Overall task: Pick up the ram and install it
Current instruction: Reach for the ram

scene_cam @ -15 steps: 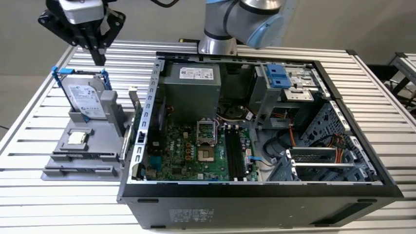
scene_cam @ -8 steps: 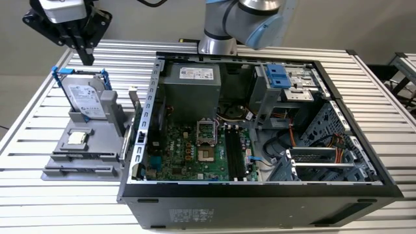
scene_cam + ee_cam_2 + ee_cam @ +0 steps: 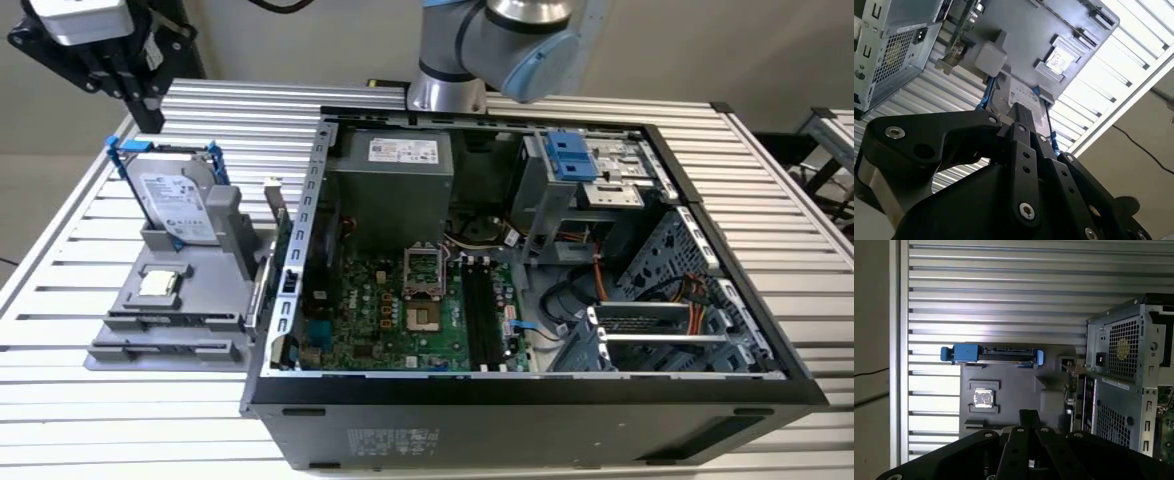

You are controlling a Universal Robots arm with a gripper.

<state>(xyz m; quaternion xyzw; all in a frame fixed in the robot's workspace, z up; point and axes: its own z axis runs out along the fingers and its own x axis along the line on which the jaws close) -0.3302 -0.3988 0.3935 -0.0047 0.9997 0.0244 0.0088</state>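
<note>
Gripper [image 3: 1027,416] closed fully, holding nothing, hovering clear of gray fixture [image 3: 1004,385]. Ram [image 3: 1072,386] standing on edge in fixture slot, just beside open case [image 3: 1119,355], apart from gripper. Drive [image 3: 991,354] with blue bracket also upright in fixture.

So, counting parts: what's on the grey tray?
A hard drive standing upright, a square chip lying flat, a memory stick on edge in a low holder, an expansion card nearest the case; whatever lies under them is covered.
</note>
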